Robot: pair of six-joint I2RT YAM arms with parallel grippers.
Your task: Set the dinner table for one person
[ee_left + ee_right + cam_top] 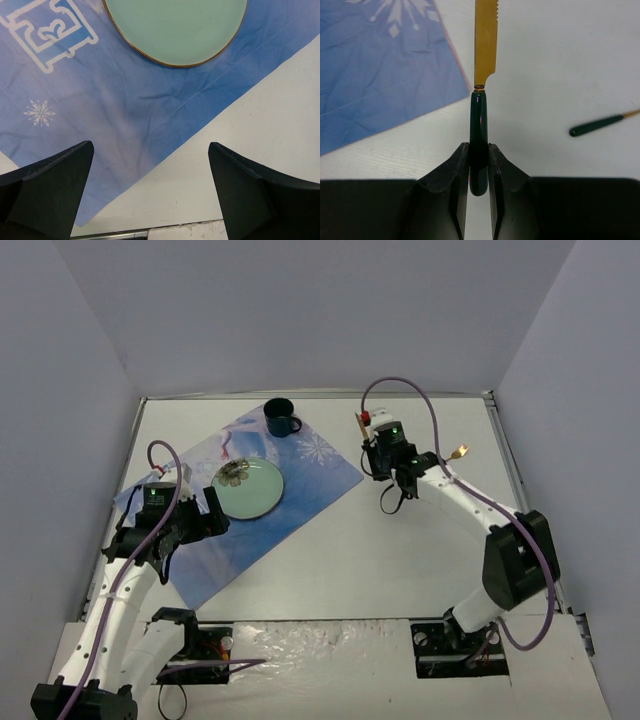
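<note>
My right gripper (479,150) is shut on the dark green handle of a knife (485,45), whose gold blade points away from me over the white dinner table (560,60). From above, the right gripper (369,439) and the knife (357,424) sit just right of the blue placemat (290,500). A pale green plate (248,490) lies on the placemat, and a dark blue mug (281,418) stands at its far corner. My left gripper (150,170) is open and holds nothing, hanging over the placemat's edge (100,110) just short of the plate (175,30).
A second utensil (600,125) with a green handle and a gold end (460,452) lies on the table to the right of my right gripper. Grey walls close in the table (400,540) on three sides. Its metal rim runs along the near edge (110,234).
</note>
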